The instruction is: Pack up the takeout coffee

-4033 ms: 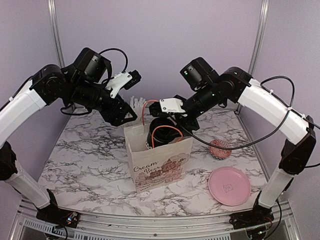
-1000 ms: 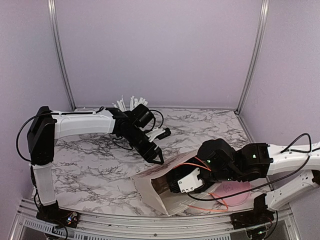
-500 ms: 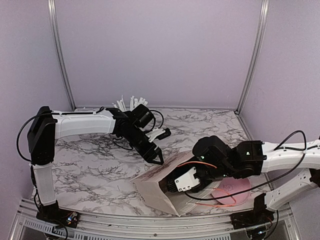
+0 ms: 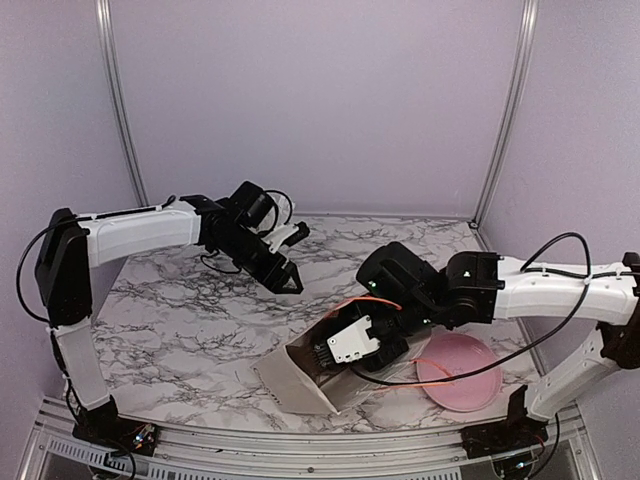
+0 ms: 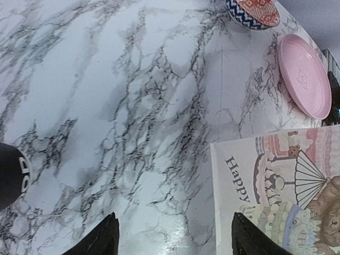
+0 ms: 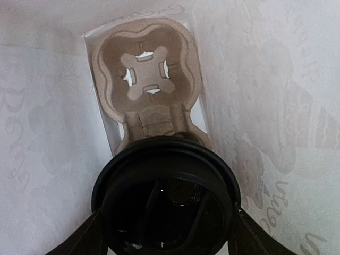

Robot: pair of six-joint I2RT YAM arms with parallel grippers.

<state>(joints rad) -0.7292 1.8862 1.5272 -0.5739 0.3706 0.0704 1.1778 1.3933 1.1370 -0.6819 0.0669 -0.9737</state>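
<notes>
The takeout coffee point(image 6: 167, 196), a black cup with its black lid on, is held between my right gripper's point(image 6: 167, 234) fingers inside the white printed paper bag point(image 4: 300, 375). It sits over one pocket of the brown cardboard cup tray point(image 6: 146, 79) at the bag's bottom. In the top view the bag lies tipped on the table, mouth toward the right arm, and my right gripper point(image 4: 335, 352) reaches into it, fingertips hidden. My left gripper point(image 4: 287, 280) is open and empty above the table, behind and left of the bag point(image 5: 276, 191). It also shows in the left wrist view point(image 5: 175, 241).
A pink plate point(image 4: 460, 370) lies right of the bag, also in the left wrist view point(image 5: 305, 74). A patterned bowl point(image 5: 252, 8) sits beyond it. Another black cup with white print point(image 5: 10, 175) stands at the left edge of the left wrist view, top out of frame.
The bag, upright four seconds ago, now lies tipped. In the last half second my left gripper drew back and left, away from the bag. My right arm moved left with the bag.
</notes>
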